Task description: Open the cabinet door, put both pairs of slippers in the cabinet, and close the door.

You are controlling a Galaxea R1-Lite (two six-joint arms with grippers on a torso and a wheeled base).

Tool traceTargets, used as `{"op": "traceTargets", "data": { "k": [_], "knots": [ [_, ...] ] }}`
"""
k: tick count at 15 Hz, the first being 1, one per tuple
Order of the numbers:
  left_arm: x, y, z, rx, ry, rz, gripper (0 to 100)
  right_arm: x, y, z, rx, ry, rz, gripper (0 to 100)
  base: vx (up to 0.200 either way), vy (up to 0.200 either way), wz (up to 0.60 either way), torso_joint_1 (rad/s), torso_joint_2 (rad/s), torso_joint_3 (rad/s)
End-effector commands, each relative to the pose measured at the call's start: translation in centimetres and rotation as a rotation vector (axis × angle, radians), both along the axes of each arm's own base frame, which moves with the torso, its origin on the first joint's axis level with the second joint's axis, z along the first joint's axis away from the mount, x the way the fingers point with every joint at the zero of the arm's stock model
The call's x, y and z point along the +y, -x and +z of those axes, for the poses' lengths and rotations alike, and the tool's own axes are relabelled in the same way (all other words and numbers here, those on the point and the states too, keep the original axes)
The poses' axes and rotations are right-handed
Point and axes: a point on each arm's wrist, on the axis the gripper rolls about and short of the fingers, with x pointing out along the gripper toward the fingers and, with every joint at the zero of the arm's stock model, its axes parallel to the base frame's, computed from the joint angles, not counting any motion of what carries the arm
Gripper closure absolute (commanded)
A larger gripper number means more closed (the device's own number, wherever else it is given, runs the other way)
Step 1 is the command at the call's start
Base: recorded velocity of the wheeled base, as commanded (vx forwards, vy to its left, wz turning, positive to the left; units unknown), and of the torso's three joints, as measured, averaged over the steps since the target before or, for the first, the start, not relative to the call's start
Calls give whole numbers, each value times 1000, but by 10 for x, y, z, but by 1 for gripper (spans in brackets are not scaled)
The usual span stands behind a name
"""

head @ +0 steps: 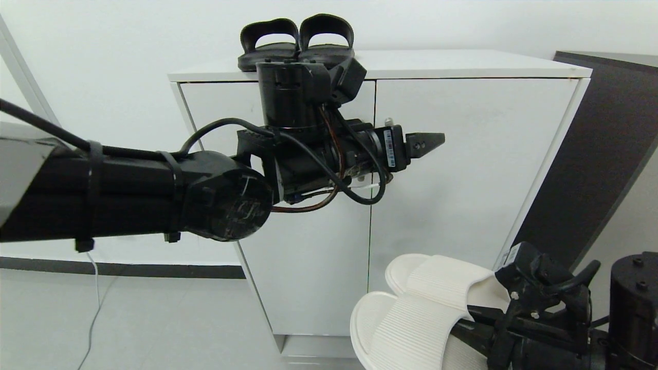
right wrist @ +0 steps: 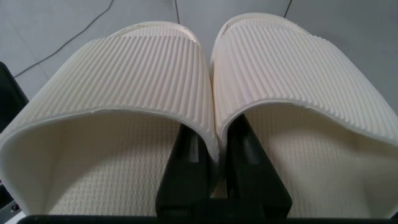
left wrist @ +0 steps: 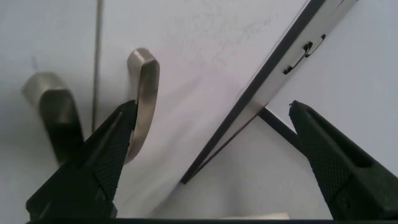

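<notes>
A white two-door cabinet (head: pixel 462 180) stands ahead with both doors shut. A pair of black slippers (head: pixel 296 41) sits on its top at the left. My left gripper (head: pixel 422 145) is held level in front of the doors' middle seam, at handle height. In the left wrist view it (left wrist: pixel 211 109) is open, with one finger (left wrist: pixel 102 162) right beside the right door's metal handle (left wrist: pixel 143 87); the other door's handle (left wrist: pixel 53 106) is just across the seam. Low on the right, my right gripper (head: pixel 478 321) is shut on a pair of white ribbed slippers (head: pixel 411 308), its fingers (right wrist: pixel 186 168) clamping their inner walls (right wrist: pixel 214 112) together.
A dark panel (head: pixel 606 154) leans beside the cabinet's right side. A thin cable (head: pixel 95 308) trails over the pale floor at the left, below a black baseboard stripe (head: pixel 128 267). The left arm spans the view from the left edge to the cabinet front.
</notes>
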Motion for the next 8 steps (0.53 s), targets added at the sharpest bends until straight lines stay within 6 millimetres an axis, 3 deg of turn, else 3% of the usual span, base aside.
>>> {"op": "traceTargets", "data": {
  "k": [1,2,3,8],
  "knots": [
    [-5,-6,-3,3,0,3,0,0,0,0,-1,3,0,100,0,0,0,0,0,0],
    [-5,-6,-4,6,-1,3,0,0,0,0,-2,2,0,100,0,0,0,0,0,0],
    [-4,-6,-4,6,-1,6,100,0,0,0,-1,1,1,100,0,0,0,0,0,0],
    [-1,-2,-9,22,-12,16,100,-1,2,-2,4,7,6,100,0,0,0,0,0,0]
  ]
}}
